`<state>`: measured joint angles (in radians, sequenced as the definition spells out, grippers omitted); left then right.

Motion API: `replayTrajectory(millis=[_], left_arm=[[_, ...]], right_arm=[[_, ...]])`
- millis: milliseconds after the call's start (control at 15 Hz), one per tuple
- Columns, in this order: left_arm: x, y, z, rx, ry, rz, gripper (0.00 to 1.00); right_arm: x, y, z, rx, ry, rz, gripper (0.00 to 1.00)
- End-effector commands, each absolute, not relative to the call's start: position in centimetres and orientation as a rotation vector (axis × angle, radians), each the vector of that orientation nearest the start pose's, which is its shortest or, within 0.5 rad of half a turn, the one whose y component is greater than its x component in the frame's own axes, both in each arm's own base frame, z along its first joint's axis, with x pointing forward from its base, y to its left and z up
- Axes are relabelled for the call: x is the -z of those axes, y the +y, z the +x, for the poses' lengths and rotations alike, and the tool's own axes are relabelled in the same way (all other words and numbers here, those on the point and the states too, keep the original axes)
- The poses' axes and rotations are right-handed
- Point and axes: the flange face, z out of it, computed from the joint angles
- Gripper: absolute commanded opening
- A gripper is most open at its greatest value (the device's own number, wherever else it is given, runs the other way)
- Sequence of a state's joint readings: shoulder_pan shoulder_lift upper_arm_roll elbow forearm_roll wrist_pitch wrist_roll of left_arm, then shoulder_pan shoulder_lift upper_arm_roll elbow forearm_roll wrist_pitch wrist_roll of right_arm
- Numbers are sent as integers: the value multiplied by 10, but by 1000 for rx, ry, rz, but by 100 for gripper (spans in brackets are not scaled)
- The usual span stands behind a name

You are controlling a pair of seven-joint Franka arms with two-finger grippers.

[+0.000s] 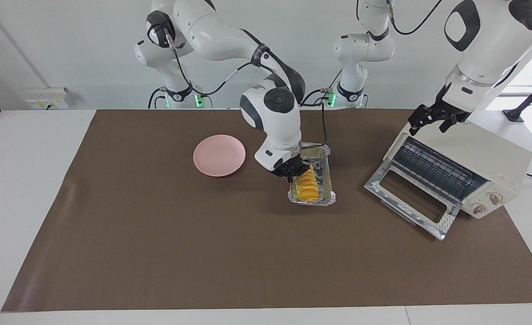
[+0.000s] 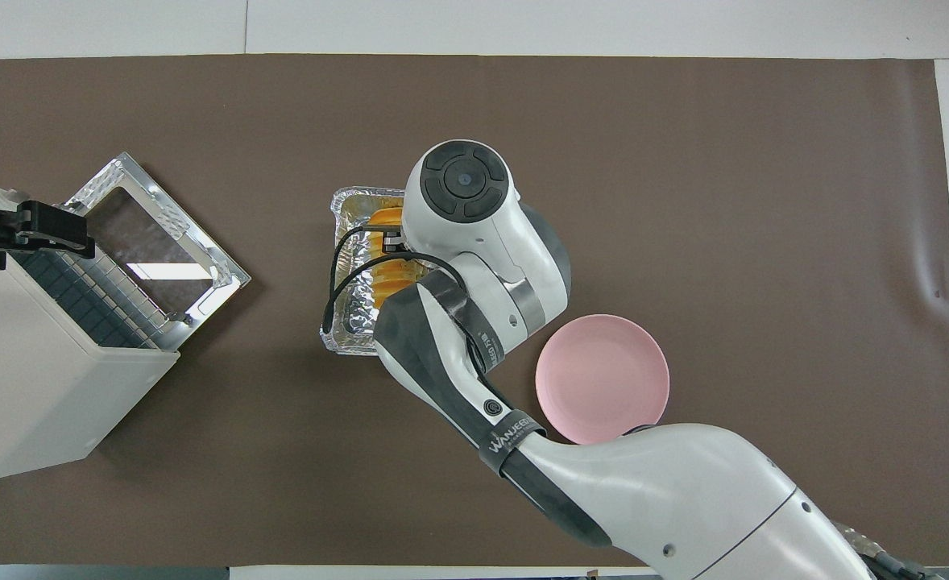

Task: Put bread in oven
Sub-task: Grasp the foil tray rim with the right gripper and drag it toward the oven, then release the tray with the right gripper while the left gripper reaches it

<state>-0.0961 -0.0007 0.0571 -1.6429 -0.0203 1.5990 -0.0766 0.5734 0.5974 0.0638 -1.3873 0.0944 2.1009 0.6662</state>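
Observation:
The bread (image 1: 305, 188), a ridged golden-yellow loaf, lies in a crinkled foil tray (image 1: 325, 170) between the pink plate and the oven. My right gripper (image 1: 293, 174) is shut on the tray's rim on the long side toward the pink plate. In the overhead view the right arm hides most of the bread (image 2: 390, 270) and part of the tray (image 2: 344, 338). The cream-white oven (image 1: 487, 153) stands at the left arm's end of the table, its glass door (image 1: 410, 198) folded down and the wire rack showing. My left gripper (image 1: 429, 126) hangs open over the oven's top front edge, holding nothing.
A round pink plate (image 1: 219, 155) lies on the brown mat (image 1: 157, 253) toward the right arm's end. The oven's open door (image 2: 164, 242) juts out over the mat toward the tray. The left arm's base stands at the table's edge.

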Motion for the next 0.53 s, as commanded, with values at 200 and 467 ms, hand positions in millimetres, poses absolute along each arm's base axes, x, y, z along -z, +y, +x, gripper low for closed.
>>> replayTrajectory(millis=[200, 467], left_arm=[[-596, -23, 549, -68, -58, -3167, 100], [-596, -23, 549, -68, -58, -3165, 100]], right_arm=[[-335, 426, 573, 72, 70, -2975, 0], [-334, 426, 573, 79, 49, -2973, 0]])
